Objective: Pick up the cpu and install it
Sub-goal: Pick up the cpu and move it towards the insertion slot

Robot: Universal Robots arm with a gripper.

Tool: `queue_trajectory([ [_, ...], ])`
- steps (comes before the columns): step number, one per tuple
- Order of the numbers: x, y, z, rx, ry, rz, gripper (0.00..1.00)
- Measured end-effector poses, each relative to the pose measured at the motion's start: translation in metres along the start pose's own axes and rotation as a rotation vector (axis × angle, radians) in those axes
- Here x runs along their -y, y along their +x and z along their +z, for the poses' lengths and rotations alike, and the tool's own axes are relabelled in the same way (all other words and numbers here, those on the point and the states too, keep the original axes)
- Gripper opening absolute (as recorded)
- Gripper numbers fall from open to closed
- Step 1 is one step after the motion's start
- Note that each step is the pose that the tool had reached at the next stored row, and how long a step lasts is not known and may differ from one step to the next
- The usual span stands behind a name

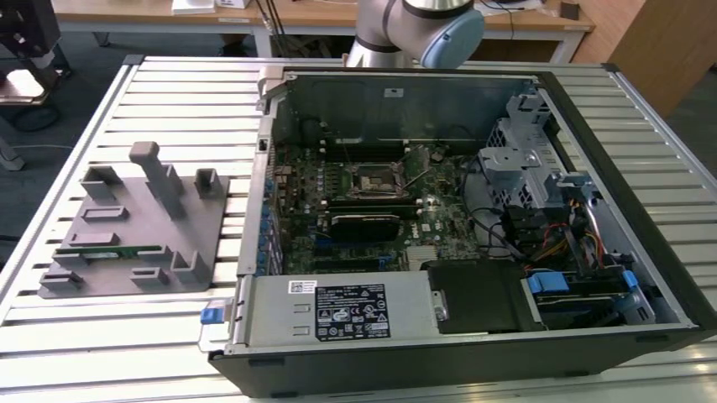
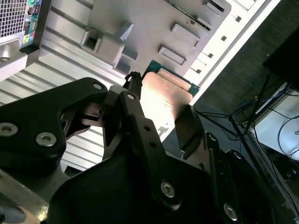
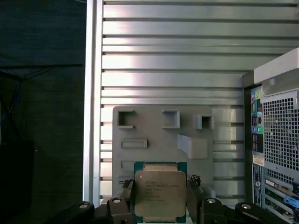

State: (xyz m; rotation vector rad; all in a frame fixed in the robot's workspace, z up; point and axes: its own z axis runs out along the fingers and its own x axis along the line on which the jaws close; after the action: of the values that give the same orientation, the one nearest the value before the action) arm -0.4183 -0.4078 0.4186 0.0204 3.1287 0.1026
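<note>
In the exterior view, you see a slatted metal bench [image 1: 168, 75] with an open computer case [image 1: 448, 105] lying on its side across the middle and towards the exterior view's right. Inside the case, a black square socket [image 1: 370, 179] sits on the motherboard. A grey plastic fixture [image 1: 146, 227] lies flat on the bench near the edge at the exterior view's left, just beside the case. A thin green memory stick [image 1: 107, 249] rests in one of its slots. Part of your robot arm [image 1: 421, 21] rises behind the bench's far edge. In the second wrist view, the end effector [image 2: 161, 100] is clamped on the cpu [image 2: 170, 91]. Its black fingers [image 2: 140, 121] press against two opposite sides of the chip. The cpu's silvery metal top catches bright light and a green border shows around it. The chip is lifted off the bench and the fixture lies beyond it, with a corner of the case's rear panel nearby. In the first wrist view, the cpu [image 3: 159, 193] faces the camera with its metal top outward, held between the two fingers [image 3: 127, 196]. Behind it the fixture [image 3: 159, 135] lies on the bench slats, close to a bench edge with dark floor past it. The perforated rear of the case [image 3: 278, 135] stands just beside the fixture.
</note>
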Motion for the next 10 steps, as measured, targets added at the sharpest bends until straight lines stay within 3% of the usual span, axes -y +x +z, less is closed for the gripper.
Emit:
queue_trajectory([
  [10, -0.0002, -0.0185, 0.0002, -0.0001, 0.0, 0.0, 0.53],
])
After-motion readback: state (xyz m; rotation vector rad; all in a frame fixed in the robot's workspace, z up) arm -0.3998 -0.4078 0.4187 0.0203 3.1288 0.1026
